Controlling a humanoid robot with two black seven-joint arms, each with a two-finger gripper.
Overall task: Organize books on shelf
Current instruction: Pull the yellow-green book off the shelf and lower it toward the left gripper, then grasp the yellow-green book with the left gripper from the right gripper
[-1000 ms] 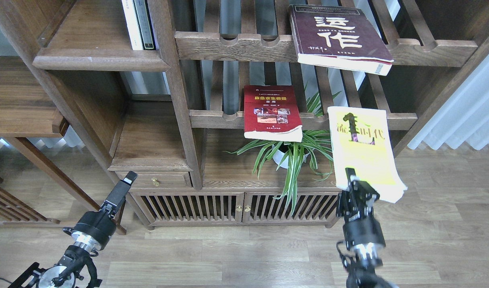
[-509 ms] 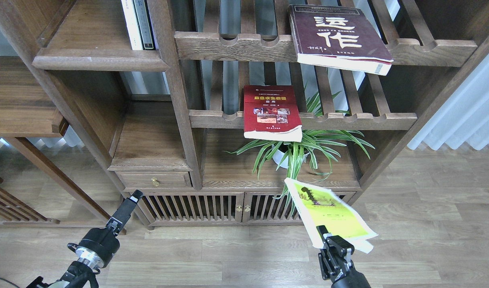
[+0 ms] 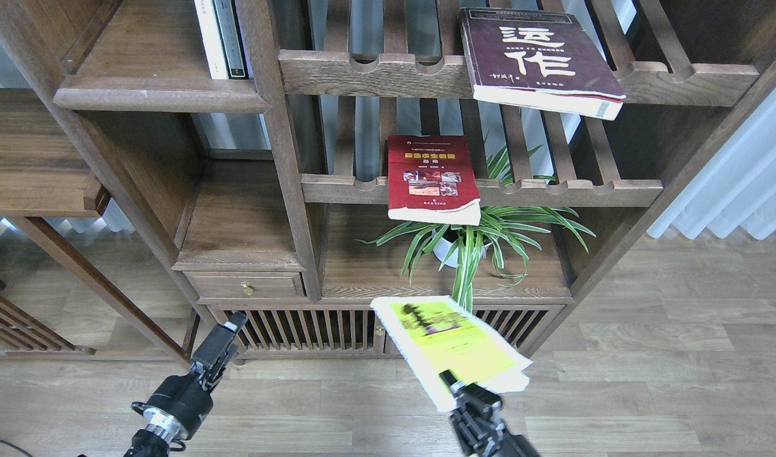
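Gripping the yellow-green book (image 3: 454,346) by its near edge, the right gripper (image 3: 459,388) sits low at the bottom of the head view, fingers clamped on the white-bordered cover. Book is tilted, held in the air in front of the slatted cabinet doors (image 3: 311,330), pages fanning a bit at the right corner. It touches no shelf.

Left gripper (image 3: 230,327) is low on the left, pointing up toward the cabinet front — seen dark and from the side, so whether its fingers are apart or together cannot be told. Nothing visibly in it.

Behind them: wood-plank floor (image 3: 648,381), then the large dark-brown bookcase. Small drawer (image 3: 247,287) with a brass knob at lower left. Spider plant (image 3: 476,238) in a white pot stands on the low board above the cabinet doors.

Red book (image 3: 431,181) with yellow title and photos lies on the middle slatted rack (image 3: 552,190), its near edge overhanging the notched front rail, just above the plant leaves.

Dark maroon book (image 3: 537,57) with big white characters lies on the upper slatted rack (image 3: 375,70), also overhanging the rail, angled slightly to the right.

Upper left — the solid shelf (image 3: 153,98), flat board with rounded front lip, holds only thin upright volumes (image 3: 219,38), one white and one dark-spined, against its right post. None of the three paperbacks is on it. Pale curtain (image 3: 736,184) at far right.
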